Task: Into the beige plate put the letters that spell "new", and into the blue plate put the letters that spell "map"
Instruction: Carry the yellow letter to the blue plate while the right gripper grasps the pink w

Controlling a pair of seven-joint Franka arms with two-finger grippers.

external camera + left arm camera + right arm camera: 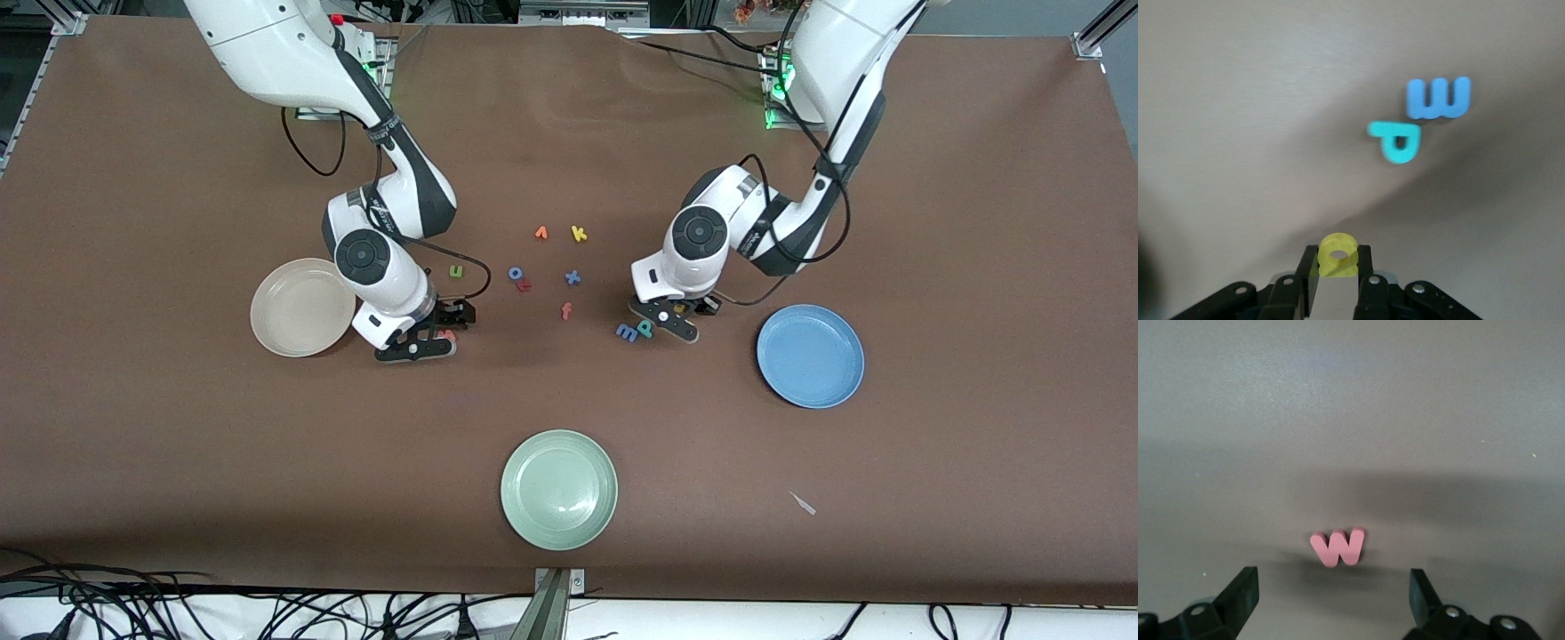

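My left gripper (pixel 1338 261) is shut on the yellow a (pixel 1337 252), low over the table beside the blue m (pixel 1439 98) and the teal p (pixel 1397 140). In the front view the left gripper (pixel 680 315) is toward the blue plate (pixel 810 356), with m (pixel 627 332) and p (pixel 645 328) next to it. My right gripper (pixel 1333 588) stands open over the pink w (pixel 1338 547), which lies flat between its spread fingers. In the front view the right gripper (pixel 442 331) and w (pixel 447 335) are beside the beige plate (pixel 302 307). The green n (pixel 456 271) and red e (pixel 524 285) lie mid-table.
A pale green plate (pixel 558 489) sits nearest the front camera. Other loose letters lie mid-table: a blue o (pixel 516 274), a blue x (pixel 573 277), an orange-red f (pixel 566 311), an orange v (pixel 540 233) and a yellow k (pixel 579 234). A small scrap (pixel 803 503) lies on the brown cloth.
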